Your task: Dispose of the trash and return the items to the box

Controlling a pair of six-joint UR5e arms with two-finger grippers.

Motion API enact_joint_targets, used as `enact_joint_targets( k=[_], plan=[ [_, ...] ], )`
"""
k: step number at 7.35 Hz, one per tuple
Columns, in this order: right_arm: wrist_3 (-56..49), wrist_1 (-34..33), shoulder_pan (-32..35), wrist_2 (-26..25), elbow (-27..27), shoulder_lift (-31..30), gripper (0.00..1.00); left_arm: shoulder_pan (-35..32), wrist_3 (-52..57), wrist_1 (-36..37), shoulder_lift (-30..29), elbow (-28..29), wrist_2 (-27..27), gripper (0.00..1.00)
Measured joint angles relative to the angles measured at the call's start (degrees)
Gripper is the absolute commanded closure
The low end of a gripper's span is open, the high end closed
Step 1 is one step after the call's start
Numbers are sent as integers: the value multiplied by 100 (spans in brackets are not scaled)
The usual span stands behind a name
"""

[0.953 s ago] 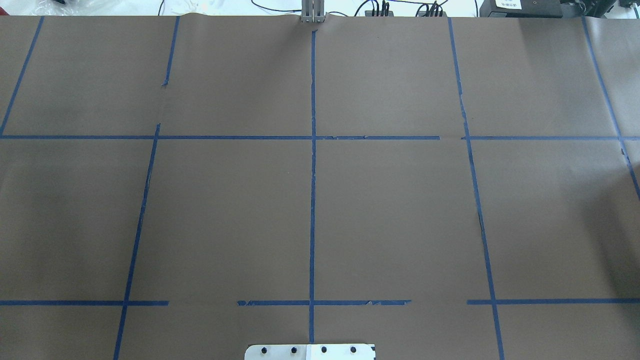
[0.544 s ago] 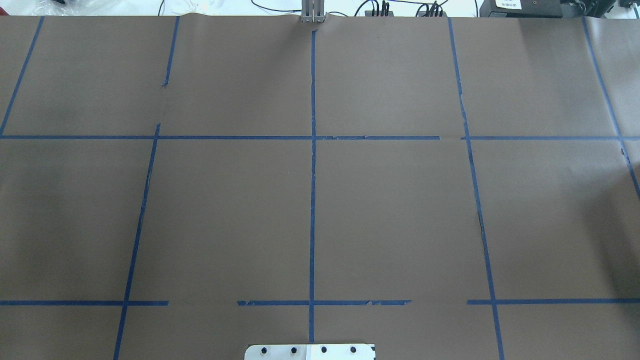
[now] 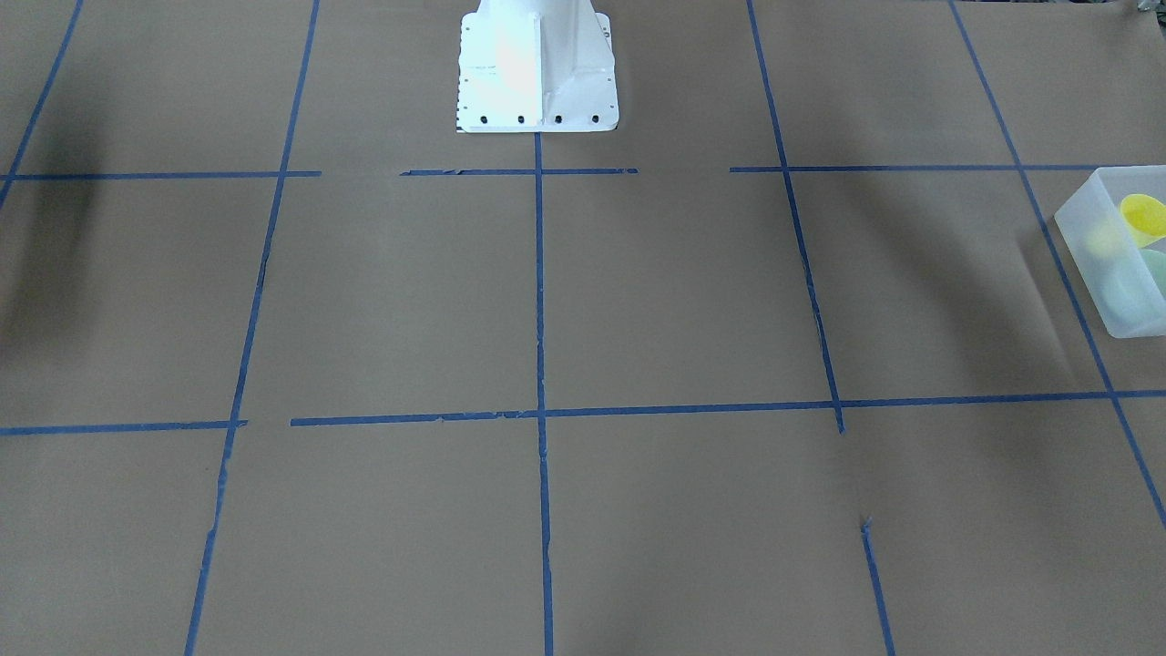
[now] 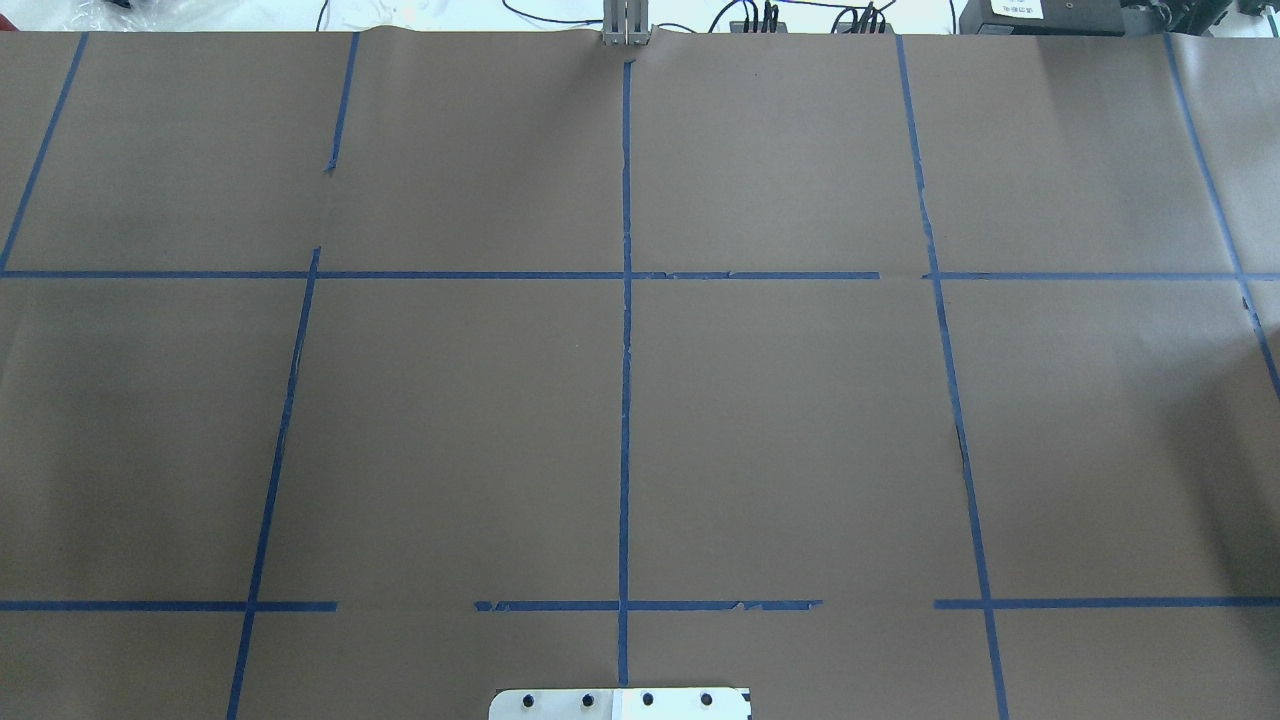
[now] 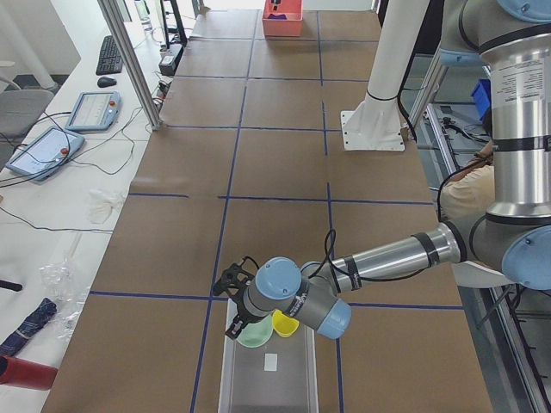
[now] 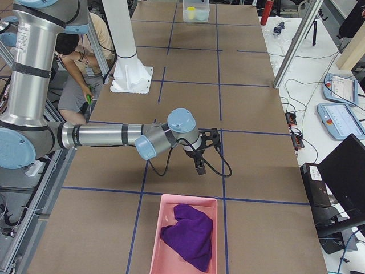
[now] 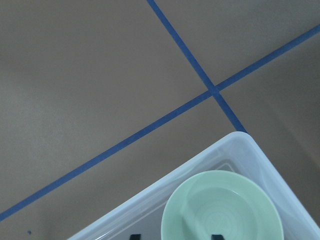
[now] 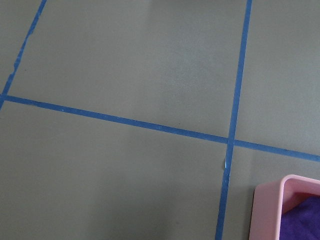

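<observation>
The frosted white box (image 3: 1084,232) stands at the table's end on my left; it also shows in the exterior left view (image 5: 225,379) and the left wrist view (image 7: 240,145). The yellow cup (image 3: 1143,214) (image 5: 284,324) and the mint-green bowl (image 7: 222,205) (image 5: 252,335) lie inside it. My left gripper (image 5: 231,284) hovers over the box's near end, above the bowl; its two dark fingertips (image 7: 216,236) stand wide apart, open and empty. My right gripper (image 6: 199,165) points down over bare table near the pink bin; I cannot tell if it is open or shut.
A pink bin (image 6: 182,200) holding a purple cloth (image 6: 188,234) stands at the table's end on my right; its corner shows in the right wrist view (image 8: 270,210). The foot of a white post sits at the middle of the table's long edge. A person crouches behind the post (image 6: 85,63).
</observation>
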Motion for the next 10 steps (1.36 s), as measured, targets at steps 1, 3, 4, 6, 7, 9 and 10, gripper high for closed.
enact_joint_targets(
  k=[1, 3, 4, 6, 7, 9, 10],
  plan=[
    [18, -4, 0, -6, -4, 8, 0, 18, -23, 124, -1, -142, -5, 0],
    [-5, -52, -26, -19, -16, 6, 0, 12, 4, 1504, 25, -1104, -31, 0],
    [-23, -138, -99, -5, -16, -14, 0, -13, 70, 2723, 33, -1843, -39, 0],
    [-71, -879, -262, 50, 115, -39, 0, -51, 165, 5123, -63, -2625, -38, 0],
    [-115, -1184, -220, 68, 170, -94, 0, -110, 182, 5781, -82, -2698, -46, 0],
    [-148, -1428, -174, 106, 191, -238, 0, -256, 186, 5748, 43, -2743, -60, 0],
    [-194, -1492, -128, 181, 203, -262, 0, -298, 181, 5362, 136, -2720, -109, 0]
  ],
)
